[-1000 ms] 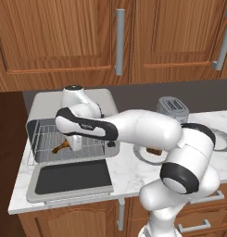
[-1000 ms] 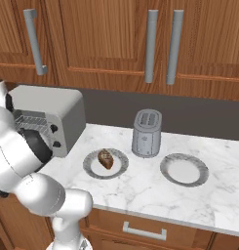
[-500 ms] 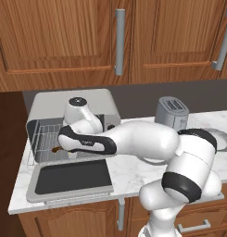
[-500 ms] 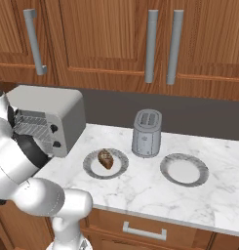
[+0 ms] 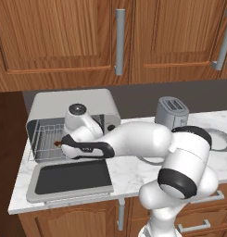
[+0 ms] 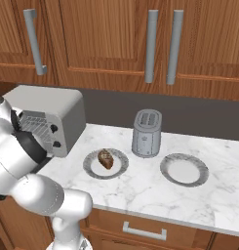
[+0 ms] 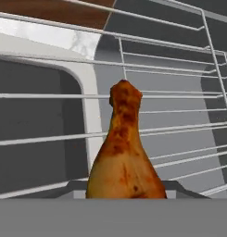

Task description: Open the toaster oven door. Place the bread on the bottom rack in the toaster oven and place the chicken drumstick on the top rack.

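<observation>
Reaching into the toaster oven (image 5: 75, 104) at the left of the frame, the tool is pinching the chicken drumstick (image 7: 124, 152) over a wire rack (image 7: 170, 125). The door (image 5: 71, 179) is lying open on the counter (image 6: 140, 188); the bread (image 6: 106, 158) is sitting on a plate (image 6: 91, 168).

Bread (image 6: 106, 158) on plate (image 6: 93, 169) beside toaster (image 6: 147, 134)

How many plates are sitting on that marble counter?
2. One plate lies to the right of the toaster oven and carries the bread; the other plate lies bare, right of the small toaster.
</observation>
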Motion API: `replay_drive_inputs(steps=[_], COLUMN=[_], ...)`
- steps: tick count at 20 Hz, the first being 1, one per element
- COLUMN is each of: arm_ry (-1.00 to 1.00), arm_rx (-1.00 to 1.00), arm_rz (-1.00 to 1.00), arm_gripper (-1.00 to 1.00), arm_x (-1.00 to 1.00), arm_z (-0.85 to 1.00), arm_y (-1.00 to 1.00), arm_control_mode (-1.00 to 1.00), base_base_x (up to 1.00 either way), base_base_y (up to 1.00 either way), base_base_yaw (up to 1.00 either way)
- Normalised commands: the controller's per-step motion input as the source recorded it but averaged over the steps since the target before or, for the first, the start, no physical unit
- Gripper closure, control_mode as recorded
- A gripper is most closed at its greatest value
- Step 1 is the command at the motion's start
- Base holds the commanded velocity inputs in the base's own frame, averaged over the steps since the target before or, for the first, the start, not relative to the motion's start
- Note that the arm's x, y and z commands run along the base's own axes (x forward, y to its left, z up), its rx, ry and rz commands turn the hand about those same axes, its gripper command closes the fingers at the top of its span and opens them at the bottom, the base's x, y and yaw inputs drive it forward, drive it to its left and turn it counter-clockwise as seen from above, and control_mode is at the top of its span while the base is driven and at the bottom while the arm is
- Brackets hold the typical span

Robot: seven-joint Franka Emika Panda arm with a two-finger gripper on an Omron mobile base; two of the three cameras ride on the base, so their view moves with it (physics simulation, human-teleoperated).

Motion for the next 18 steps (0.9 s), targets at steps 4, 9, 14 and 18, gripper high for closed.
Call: replay_drive_inputs(steps=[4, 9, 14, 18], arm_ry=[-0.02, 0.00, 0.00, 0.00], arm_rx=[0.00, 0.00, 0.00, 0.00], arm_rz=[-0.13, -0.10, -0.16, -0.15], arm_gripper=[-1.00, -1.00, -1.00, -1.00], arm_x=[0.12, -0.04, -0.01, -0.60], arm_z=[0.04, 0.44, 0.82, 0.64], arm_y=[0.00, 0.00, 0.08, 0.27], arm_control_mode=[-1.00, -1.00, -1.00, -1.00], base_base_x=[0.00, 0.00, 0.00, 0.00], base_base_y=[0.00, 0.00, 0.00, 0.00], base_base_yaw=[0.00, 0.00, 0.00, 0.00])
